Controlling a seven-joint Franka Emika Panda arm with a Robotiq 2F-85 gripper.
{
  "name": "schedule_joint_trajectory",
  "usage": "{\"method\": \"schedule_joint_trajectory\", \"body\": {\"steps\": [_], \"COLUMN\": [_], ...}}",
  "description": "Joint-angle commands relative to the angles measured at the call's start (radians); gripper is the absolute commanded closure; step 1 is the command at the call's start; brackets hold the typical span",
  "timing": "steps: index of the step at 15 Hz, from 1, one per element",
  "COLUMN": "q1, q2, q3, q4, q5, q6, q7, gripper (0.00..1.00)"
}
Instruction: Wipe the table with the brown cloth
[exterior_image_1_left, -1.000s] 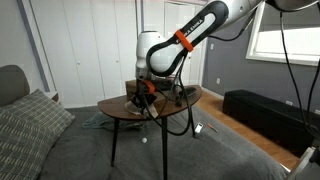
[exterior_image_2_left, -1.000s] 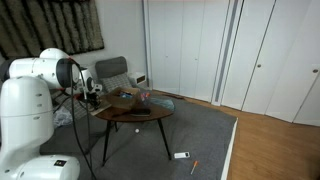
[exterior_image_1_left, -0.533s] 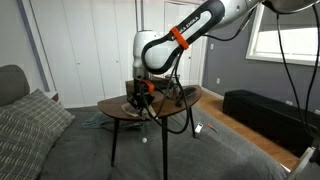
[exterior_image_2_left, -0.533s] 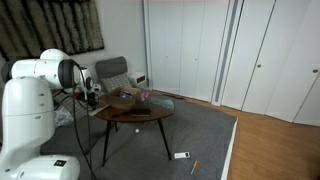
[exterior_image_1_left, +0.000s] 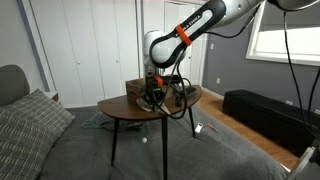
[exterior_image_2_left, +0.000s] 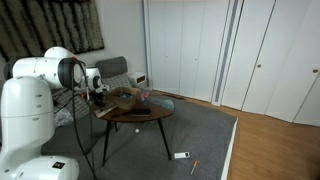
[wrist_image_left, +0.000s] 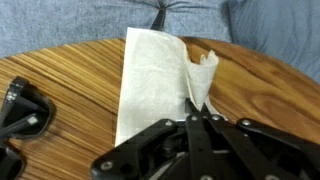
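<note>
One view, wrist: jaws pinch brown cloth | exteriors: cloth seen

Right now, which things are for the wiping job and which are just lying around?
For the job:
- the brown cloth
- the table
- the gripper, pinching up one edge of the cloth

Just lying about:
- black object on the tabletop beside the cloth
- cardboard box on the table
- small white thing on the floor
</note>
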Motion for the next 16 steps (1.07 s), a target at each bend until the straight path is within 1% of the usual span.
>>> {"method": "schedule_joint_trajectory", "body": {"steps": [1, 9, 10, 12, 14, 16], "q1": [-0.019, -0.051, -0.057, -0.053, -0.056, -0.039], "q2": [-0.036, -0.071, -0.067, -0.050, -0.036, -0.019], "q3": [-0.017, -0.030, -0.019, -0.001, 0.035, 0.062], "q4": [-0.062, -0.112, -0.110, -0.086, -0.063, -0.029], "q5": [0.023, 0.035, 0.051, 0.072, 0.136, 0.166], "q6": [-0.027, -0.041, -0.031, -0.065, -0.096, -0.134], "q7": [0.027, 0.106, 0.084, 0.054, -0.029, -0.090], "gripper": [1.00, 1.00, 1.00, 1.00, 1.00, 1.00]}}
